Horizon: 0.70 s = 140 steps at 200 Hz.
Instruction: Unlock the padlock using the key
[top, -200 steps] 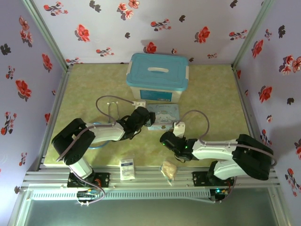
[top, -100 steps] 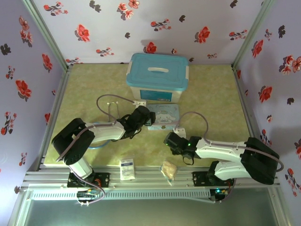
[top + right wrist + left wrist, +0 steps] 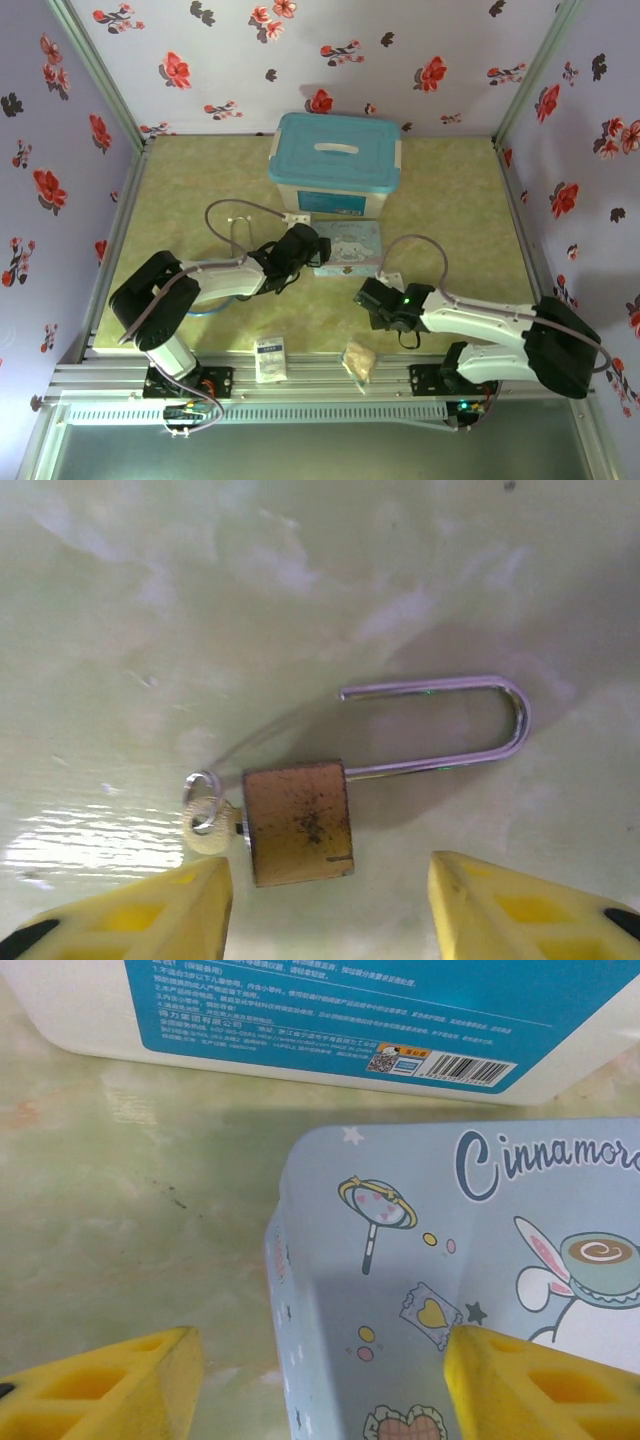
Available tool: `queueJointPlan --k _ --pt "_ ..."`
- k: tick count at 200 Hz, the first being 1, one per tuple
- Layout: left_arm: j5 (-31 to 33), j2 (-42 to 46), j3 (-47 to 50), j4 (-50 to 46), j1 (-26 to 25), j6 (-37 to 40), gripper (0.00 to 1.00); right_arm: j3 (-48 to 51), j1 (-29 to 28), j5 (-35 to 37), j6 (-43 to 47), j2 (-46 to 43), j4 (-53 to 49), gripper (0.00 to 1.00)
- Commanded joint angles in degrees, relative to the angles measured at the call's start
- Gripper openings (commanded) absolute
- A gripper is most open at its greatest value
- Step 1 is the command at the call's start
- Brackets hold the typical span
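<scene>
While left tool gapes astride tin edge, right tool gapes around padlock, key at base.

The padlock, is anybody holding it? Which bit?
Nothing holds it. The padlock lies loose on the table, shackle open, and the right end effector has its yellow fingers apart on either side, not touching it.

Key blade hidden, probably inside padlock; tin cut off at right edge.
</scene>
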<state>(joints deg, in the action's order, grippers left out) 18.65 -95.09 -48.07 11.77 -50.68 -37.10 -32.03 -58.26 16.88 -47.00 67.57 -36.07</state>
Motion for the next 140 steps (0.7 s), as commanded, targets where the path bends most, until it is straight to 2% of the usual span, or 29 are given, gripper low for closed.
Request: queueJointPlan --k 1,21,48,70,100,140 --pt "-1.84 0.46 0.21 -11.53 -0.04 2.44 0.67 0.86 1.77 -1.68 -2.25 -4.97 3.57 0.58" --pt "-2.53 3.03 -1.15 -12.60 -0.07 2.63 0.69 2.61 4.75 -2.94 -5.64 -8.45 5.81 0.60" --pt "-3.55 6.61 -2.11 -14.08 0.05 2.51 0.71 3.52 6.83 -2.87 -9.32 -8.84 3.42 0.63" --pt "-4.15 10.10 -1.73 -14.86 0.07 1.83 0.74 6.42 8.67 -6.96 -10.68 -8.53 7.80 0.65" --pt "-4.79 15.72 0.59 -15.16 0.14 0.53 0.80 8.40 10.31 -8.55 -11.18 -8.35 11.53 0.66" --pt "-4.79 23.15 4.41 -16.62 0.67 -1.26 0.82 10.40 14.39 -10.99 -8.20 -3.43 20.53 0.66"
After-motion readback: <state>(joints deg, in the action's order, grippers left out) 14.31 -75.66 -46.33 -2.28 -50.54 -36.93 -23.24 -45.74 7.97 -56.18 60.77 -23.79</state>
